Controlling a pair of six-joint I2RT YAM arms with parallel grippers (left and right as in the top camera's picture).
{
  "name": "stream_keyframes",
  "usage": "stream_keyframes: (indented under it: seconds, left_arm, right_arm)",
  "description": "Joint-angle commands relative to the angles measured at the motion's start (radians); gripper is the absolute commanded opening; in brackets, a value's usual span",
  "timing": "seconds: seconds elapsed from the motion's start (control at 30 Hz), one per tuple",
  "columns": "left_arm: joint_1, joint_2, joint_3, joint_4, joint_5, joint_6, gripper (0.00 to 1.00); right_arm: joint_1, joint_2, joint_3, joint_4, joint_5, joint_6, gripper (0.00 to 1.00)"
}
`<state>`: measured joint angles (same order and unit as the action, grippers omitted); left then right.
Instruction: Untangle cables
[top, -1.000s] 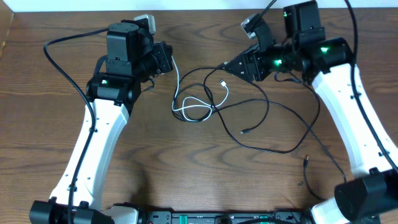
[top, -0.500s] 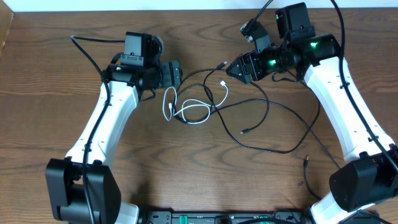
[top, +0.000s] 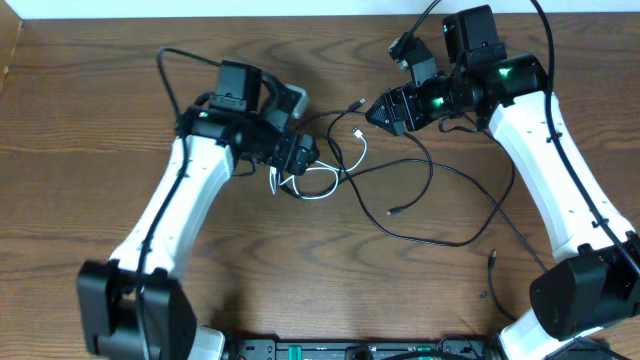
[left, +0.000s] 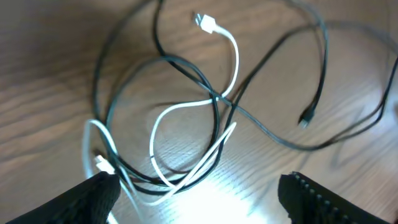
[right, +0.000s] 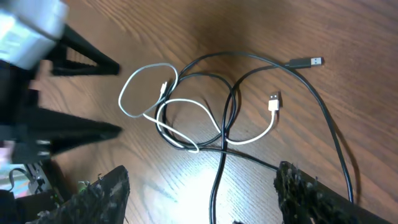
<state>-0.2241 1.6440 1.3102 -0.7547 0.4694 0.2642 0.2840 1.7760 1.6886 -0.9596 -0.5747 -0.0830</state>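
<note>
While both hands hang over the tangle, neither one grips anything. L hand: fingers wide apart, low over the knot, w/ cords lying on the counter under the gap. R hand: fingers also apart; one black cord runs along the wood below the gap, not pinched.

Counts: 2 hands. 1 white cord w/ 2 white plugs, one at the far end, one near the L finger. Black cords: 3 black plug ends show from overhead, so at least 2 cords; exact no. can't tell where they cross.

Tangle sits mid-counter between the hands. White cord is looped through black ones just beside L hand. Black cords trail out toward the R side & front edge.
</note>
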Motion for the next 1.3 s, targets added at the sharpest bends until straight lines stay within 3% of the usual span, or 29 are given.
stream_keyframes:
  seconds: [0.0,0.13,0.33,0.57,0.63,0.77,0.83,1.1,1.27]
  left_arm:
    - [-0.007,0.07,-0.009,-0.007,0.02,0.076,0.85]
    - [-0.018,0.136,-0.009,-0.003,0.017,0.084,0.84]
    - [-0.042,0.184,-0.009,-0.008,0.017,0.083,0.71]
    - [-0.071,0.184,-0.01,-0.049,0.002,0.083,0.67]
    - [-0.074,0.184,-0.011,-0.072,-0.036,0.082,0.55]
    - [-0.074,0.184,-0.01,-0.087,-0.105,0.076,0.19]
    - [-0.074,0.178,-0.008,-0.084,-0.104,0.061,0.08]
    - [-0.074,-0.026,0.205,-0.089,-0.104,-0.151,0.07]
    - [-0.074,-0.203,0.288,0.022,-0.104,-0.296,0.07]
  right_arm:
    - [0.011,-0.006,0.004,-0.006,0.001,0.004,0.71]
    - [0.011,-0.006,0.004,-0.005,0.001,0.004,0.72]
    - [0.011,-0.006,0.004,-0.005,0.001,0.004,0.72]
    - [0.011,-0.006,0.004,-0.006,0.001,0.004,0.73]
    - [0.011,-0.006,0.004,-0.014,0.001,0.004,0.72]
    - [0.011,-0.006,0.004,-0.023,0.001,0.004,0.73]
    - [0.011,-0.006,0.004,-0.022,0.001,0.003,0.73]
    - [0.017,-0.006,0.003,-0.024,0.0,0.004,0.75]
    - [0.039,-0.006,0.003,-0.02,0.002,0.003,0.76]
